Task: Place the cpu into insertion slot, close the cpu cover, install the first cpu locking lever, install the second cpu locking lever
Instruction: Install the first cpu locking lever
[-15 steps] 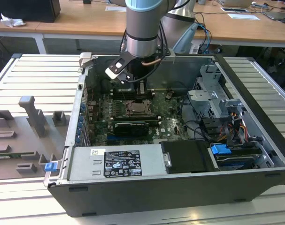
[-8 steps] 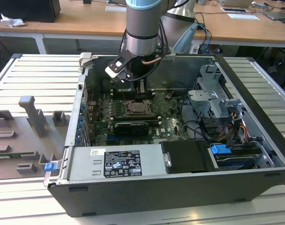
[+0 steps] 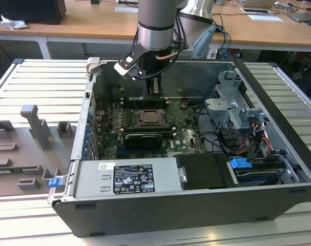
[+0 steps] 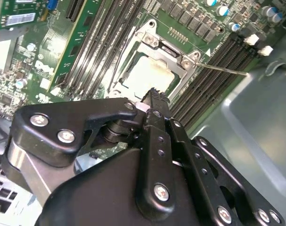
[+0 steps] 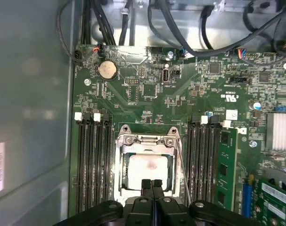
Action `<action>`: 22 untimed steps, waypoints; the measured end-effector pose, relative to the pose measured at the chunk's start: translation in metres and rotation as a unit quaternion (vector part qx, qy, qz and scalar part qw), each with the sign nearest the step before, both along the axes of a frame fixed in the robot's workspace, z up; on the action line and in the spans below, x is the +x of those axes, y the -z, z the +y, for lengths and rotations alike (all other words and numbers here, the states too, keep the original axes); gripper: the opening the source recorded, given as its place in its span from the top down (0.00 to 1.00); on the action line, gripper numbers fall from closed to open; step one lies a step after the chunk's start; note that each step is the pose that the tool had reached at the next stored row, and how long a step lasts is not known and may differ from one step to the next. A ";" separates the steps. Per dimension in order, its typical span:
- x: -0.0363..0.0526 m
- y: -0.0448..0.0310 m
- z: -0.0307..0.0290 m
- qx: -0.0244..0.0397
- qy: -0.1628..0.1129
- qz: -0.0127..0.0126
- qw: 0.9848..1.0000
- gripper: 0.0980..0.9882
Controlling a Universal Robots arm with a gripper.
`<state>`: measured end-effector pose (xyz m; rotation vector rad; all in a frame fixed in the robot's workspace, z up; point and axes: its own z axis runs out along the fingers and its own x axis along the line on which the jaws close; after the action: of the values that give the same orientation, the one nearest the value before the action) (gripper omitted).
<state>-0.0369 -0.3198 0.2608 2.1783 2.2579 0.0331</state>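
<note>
The cpu (image 5: 147,170) lies flat in the socket on the green motherboard, its pale metal top showing through the window of the cpu cover (image 5: 145,140). The cover lies down over it. My gripper (image 5: 152,183) hangs just above the socket's edge, its black fingers shut with nothing between them. In the second wrist view the fingertips (image 4: 154,94) stand over the cpu (image 4: 147,75) and the cover (image 4: 167,47). A thin wire locking lever (image 4: 225,70) sticks out sideways over the memory slots, and another runs beside the socket (image 5: 182,162). In the exterior view my gripper (image 3: 154,88) is above the socket (image 3: 149,118).
Black memory slots (image 5: 91,160) flank the socket on both sides. An expansion card (image 3: 142,138), a power supply (image 3: 127,178), a drive cage (image 3: 237,110) and cables (image 3: 216,141) crowd the open case. A grey fixture tray (image 3: 22,148) lies at the exterior view's left.
</note>
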 end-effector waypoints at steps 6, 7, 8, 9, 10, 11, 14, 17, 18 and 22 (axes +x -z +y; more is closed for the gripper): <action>-0.0001 -0.0228 0.0003 -0.003 0.000 0.000 1.000 0.99; -0.0001 -0.0228 0.0003 -0.003 -0.003 0.000 1.000 0.99; -0.0001 -0.0227 0.0003 -0.003 -0.012 0.000 1.000 0.99; -0.0002 -0.0225 0.0003 -0.004 -0.024 0.000 1.000 0.99; -0.0002 -0.0223 0.0003 -0.004 -0.033 0.000 0.999 0.99; -0.0002 -0.0221 0.0003 -0.004 -0.049 0.000 0.999 0.99; -0.0002 -0.0212 0.0003 -0.004 -0.085 0.000 0.996 0.99; -0.0002 -0.0208 0.0003 -0.003 -0.103 0.000 0.995 0.99; -0.0002 -0.0207 0.0003 -0.004 -0.109 0.000 0.994 0.99; -0.0002 -0.0206 0.0003 -0.003 -0.153 -0.001 0.988 0.99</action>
<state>-0.0371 -0.3194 0.2814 1.8057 2.5629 0.0273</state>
